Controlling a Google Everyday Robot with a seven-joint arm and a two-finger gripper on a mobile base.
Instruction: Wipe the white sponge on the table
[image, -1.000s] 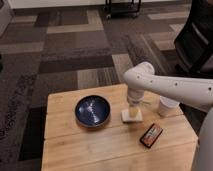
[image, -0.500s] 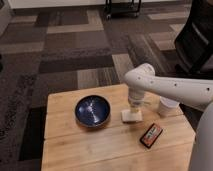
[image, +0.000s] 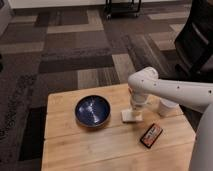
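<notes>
The white sponge (image: 130, 116) lies flat on the light wooden table (image: 100, 145), just right of the blue bowl (image: 93, 110). My gripper (image: 135, 108) comes down from the white arm and hovers above the sponge, not touching it. The gripper hides part of the sponge.
A dark-and-orange flat packet (image: 151, 135) lies near the table's right front. A white cup (image: 167, 107) stands at the right edge, partly behind my arm. Patterned carpet surrounds the table; a dark chair (image: 197, 40) stands at the far right and a black cart (image: 122, 7) at the back.
The gripper has shifted slightly, the sponge staying under the gripper beside the bowl. Nothing else has moved.
</notes>
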